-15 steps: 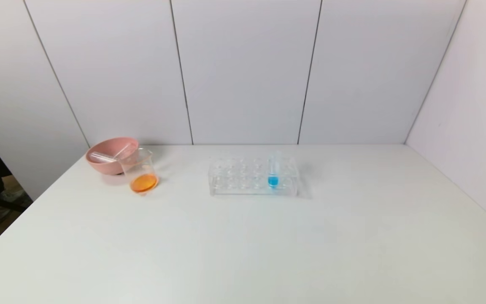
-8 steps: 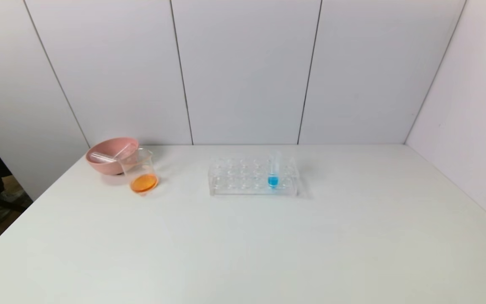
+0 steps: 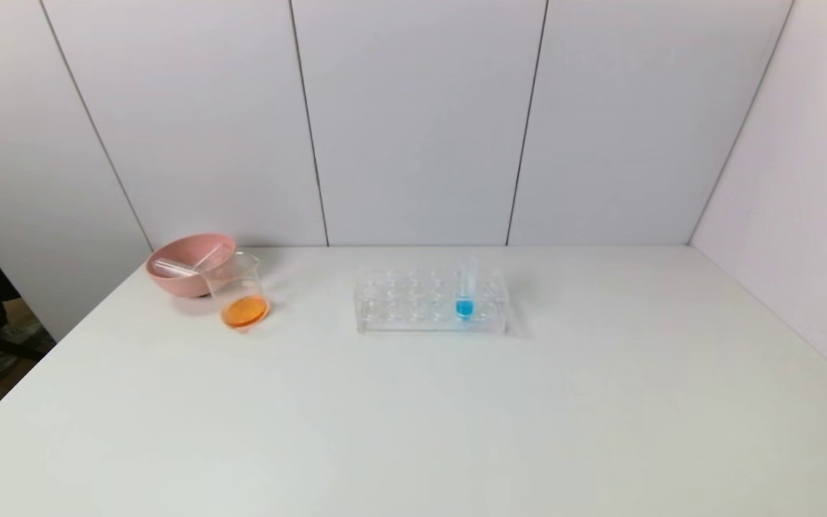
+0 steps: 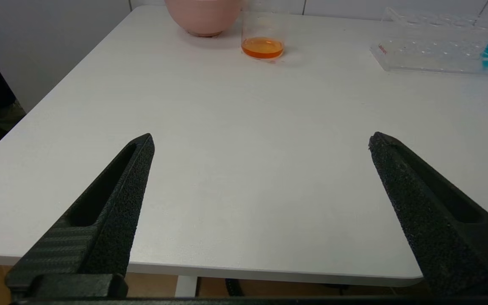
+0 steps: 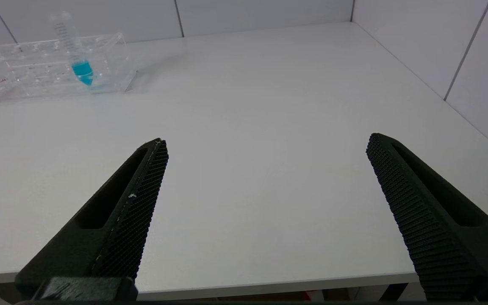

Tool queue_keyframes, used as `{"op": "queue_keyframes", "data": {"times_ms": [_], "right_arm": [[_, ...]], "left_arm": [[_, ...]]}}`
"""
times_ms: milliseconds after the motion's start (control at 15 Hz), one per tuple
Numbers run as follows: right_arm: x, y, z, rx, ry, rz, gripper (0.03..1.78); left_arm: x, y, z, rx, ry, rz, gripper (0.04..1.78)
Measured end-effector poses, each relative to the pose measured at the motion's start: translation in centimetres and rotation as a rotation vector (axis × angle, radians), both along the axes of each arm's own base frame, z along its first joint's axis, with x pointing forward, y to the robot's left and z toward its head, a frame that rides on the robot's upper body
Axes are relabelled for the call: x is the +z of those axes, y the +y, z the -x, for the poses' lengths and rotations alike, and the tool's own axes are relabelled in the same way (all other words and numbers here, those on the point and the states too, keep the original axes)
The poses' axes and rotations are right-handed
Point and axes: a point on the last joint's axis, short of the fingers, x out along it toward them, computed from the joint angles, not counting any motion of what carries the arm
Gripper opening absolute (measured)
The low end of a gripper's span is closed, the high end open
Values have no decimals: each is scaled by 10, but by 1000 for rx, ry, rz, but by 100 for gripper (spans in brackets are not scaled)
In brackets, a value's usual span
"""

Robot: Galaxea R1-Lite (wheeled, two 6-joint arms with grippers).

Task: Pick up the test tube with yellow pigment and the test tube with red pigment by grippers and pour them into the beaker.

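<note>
The beaker (image 3: 242, 293) is seen at the table's far left, just in front of the pink bowl (image 3: 185, 276), with a shallow layer of orange liquid (image 3: 245, 311) at its bottom. Two clear empty tubes (image 3: 182, 266) are seen lying inside the bowl; which one held yellow and which red cannot be told, and no yellow or red liquid is visible in them. Pouring is judged already done.

The clear tube rack (image 3: 413, 301) stands mid-table, well apart from the beaker, holding only the blue-liquid tube (image 3: 465, 291), upright in a slot toward the rack's right end.

Handling, as judged: the tubes are light, thin-walled plastic, smooth and slippery; a grip would best be taken on the upper shaft, with moderate squeeze, since the tapered tip offers little contact. The beaker is glass, fragile and easily tipped if knocked.

The left gripper (image 4: 261, 142) is held low over the table's near edge on the left side, pointed toward the beaker and bowl, fingers (image 4: 117, 199) spread wide, nothing between them. The right gripper (image 5: 265, 144) is held likewise at the near edge on the right side, aimed toward the back wall, fingers (image 5: 125, 212) spread wide and empty. Neither is seen in the head view; both are judged parked.
</note>
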Motion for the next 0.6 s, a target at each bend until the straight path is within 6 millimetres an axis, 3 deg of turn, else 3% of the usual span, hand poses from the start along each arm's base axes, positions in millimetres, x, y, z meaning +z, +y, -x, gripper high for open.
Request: {"op": "queue_keyframes", "data": {"times_ms": [600], "right_arm": [[0,0,0,0,0,0,171]], "left_arm": [[0,0,0,1,1,0,176]]}}
